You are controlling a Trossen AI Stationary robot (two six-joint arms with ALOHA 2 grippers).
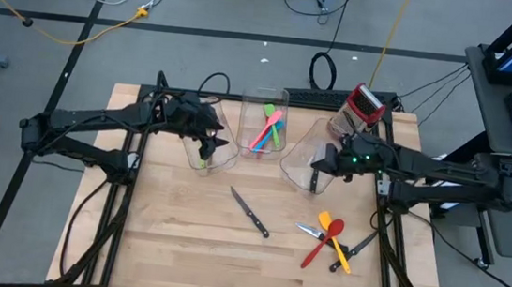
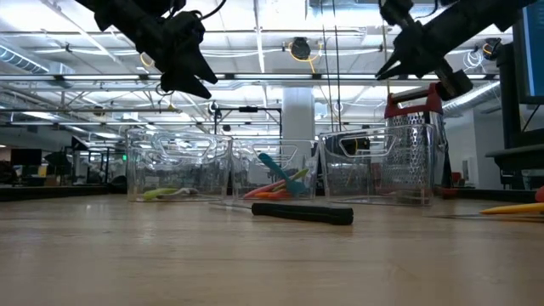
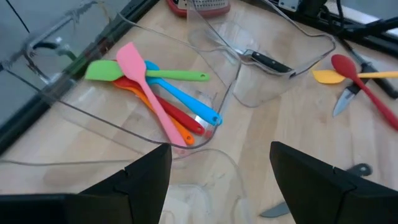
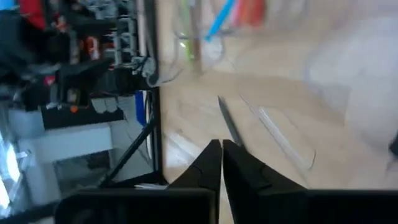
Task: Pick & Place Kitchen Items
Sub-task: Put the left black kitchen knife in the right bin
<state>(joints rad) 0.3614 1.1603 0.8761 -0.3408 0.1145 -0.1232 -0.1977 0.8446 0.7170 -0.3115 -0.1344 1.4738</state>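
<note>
Three clear bins stand in a row at the far side. The middle bin [image 1: 263, 124] holds green, pink, blue, red and orange spatulas [image 3: 155, 87]. The left bin [image 1: 210, 150] holds a green utensil [image 2: 166, 194]. The right bin [image 1: 302, 155] holds a black-handled knife [image 3: 268, 61]. My left gripper [image 1: 207, 144] hangs open and empty above the left bin; its fingers also show in the left wrist view [image 3: 221, 158]. My right gripper [image 4: 222, 148] is shut and empty above the right bin [image 1: 320, 167]. A black-handled knife [image 1: 249, 212] lies flat on the table's middle.
A red spoon [image 1: 319, 247], a yellow spoon [image 1: 333, 232] and two more knives [image 1: 310, 231] lie in a pile on the table's near right. A red-topped metal grater [image 1: 363, 105] stands at the far right behind the right bin. Bare wood lies at the near left.
</note>
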